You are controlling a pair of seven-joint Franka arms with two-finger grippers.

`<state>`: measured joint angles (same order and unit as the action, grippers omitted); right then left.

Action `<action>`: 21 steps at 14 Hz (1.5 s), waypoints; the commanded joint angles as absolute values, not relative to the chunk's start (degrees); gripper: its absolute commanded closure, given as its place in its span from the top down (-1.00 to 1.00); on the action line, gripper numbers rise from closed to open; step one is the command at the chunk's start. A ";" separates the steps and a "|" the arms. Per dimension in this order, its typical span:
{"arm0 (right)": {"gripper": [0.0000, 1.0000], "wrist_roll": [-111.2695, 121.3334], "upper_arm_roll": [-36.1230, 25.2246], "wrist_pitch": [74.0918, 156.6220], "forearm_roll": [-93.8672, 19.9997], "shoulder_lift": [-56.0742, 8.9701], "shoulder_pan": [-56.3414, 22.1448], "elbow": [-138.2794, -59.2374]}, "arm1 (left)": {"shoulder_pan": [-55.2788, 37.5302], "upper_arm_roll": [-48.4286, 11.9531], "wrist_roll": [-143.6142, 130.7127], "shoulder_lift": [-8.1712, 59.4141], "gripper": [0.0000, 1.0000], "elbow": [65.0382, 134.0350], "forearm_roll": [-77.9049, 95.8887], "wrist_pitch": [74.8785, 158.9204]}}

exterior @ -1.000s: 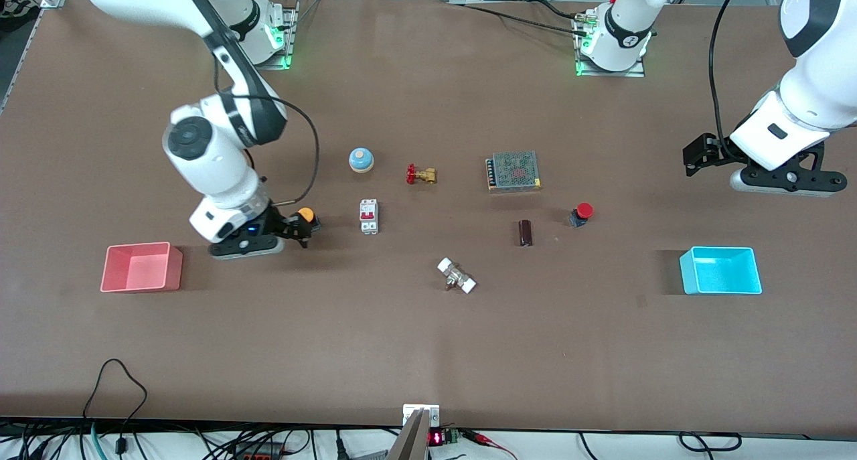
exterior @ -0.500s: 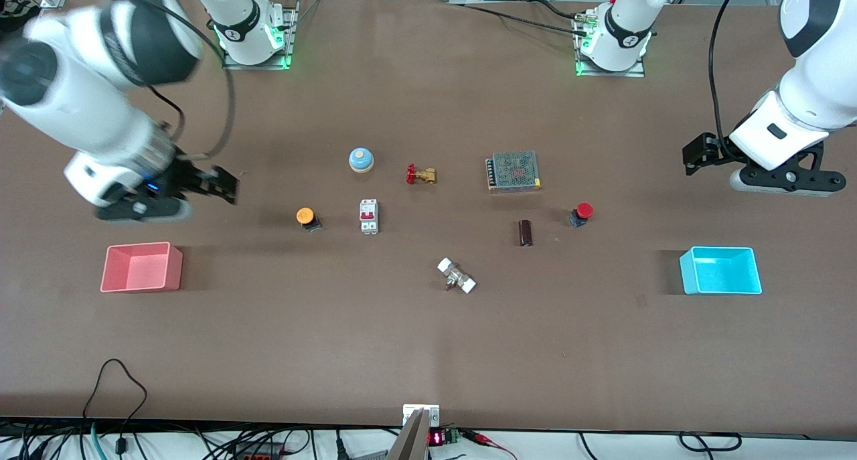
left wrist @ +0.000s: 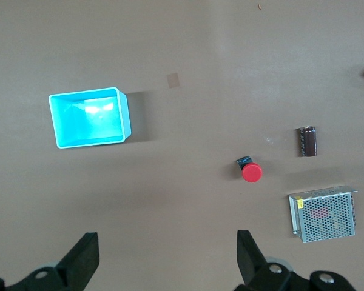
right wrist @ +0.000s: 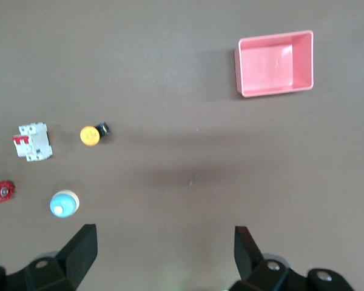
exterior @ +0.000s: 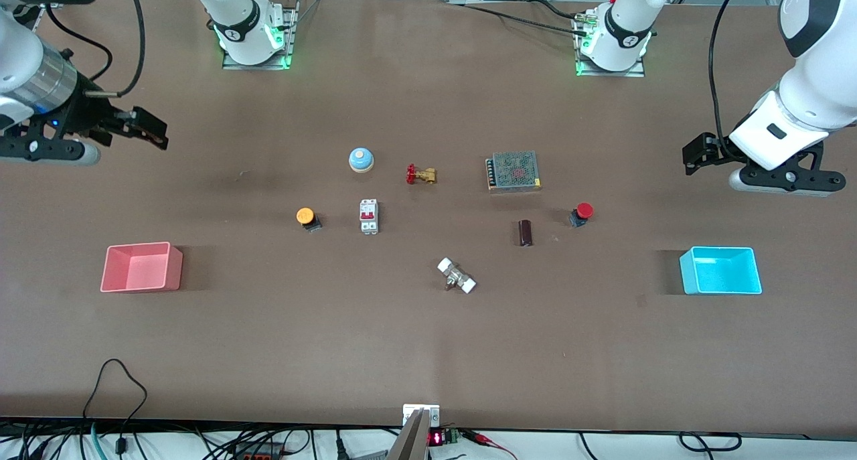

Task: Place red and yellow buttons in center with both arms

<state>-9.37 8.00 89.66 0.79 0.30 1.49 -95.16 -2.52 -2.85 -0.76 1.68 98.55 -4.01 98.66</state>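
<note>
The yellow button (exterior: 306, 217) lies on the brown tabletop (exterior: 428, 339) beside a white circuit breaker (exterior: 368, 216); it also shows in the right wrist view (right wrist: 91, 134). The red button (exterior: 582, 213) lies toward the left arm's end, beside a dark cylinder (exterior: 525, 232); it also shows in the left wrist view (left wrist: 250, 170). My right gripper (exterior: 148, 129) is open and empty, raised over the table's right-arm end. My left gripper (exterior: 696, 153) is open and empty, raised over the left-arm end, above the cyan tray.
A pink tray (exterior: 141, 267) sits at the right arm's end, a cyan tray (exterior: 721, 270) at the left arm's end. A blue dome bell (exterior: 361, 159), brass valve (exterior: 421, 175), mesh power supply (exterior: 514, 171) and white-ended fitting (exterior: 456, 276) lie mid-table.
My right gripper let go of the yellow button, left it beside the breaker, and swung up and away toward the right arm's end. The left arm has not moved.
</note>
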 commanded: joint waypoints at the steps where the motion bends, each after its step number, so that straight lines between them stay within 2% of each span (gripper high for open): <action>1: 1.00 -9.05 7.91 88.76 -0.09 0.88 1.41 -95.80 | -2.64 -2.64 0.26 0.88 1.00 98.35 -3.08 97.56; 21: 1.00 -4.48 8.09 90.26 0.26 0.44 1.76 -95.45 | -2.81 -2.90 0.26 0.62 1.00 98.26 -3.16 96.95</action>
<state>-5.75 8.06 89.81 0.46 0.24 1.39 -95.29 -2.53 -2.92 -0.76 1.50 98.55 -4.01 98.20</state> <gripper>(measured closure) 0.000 0.000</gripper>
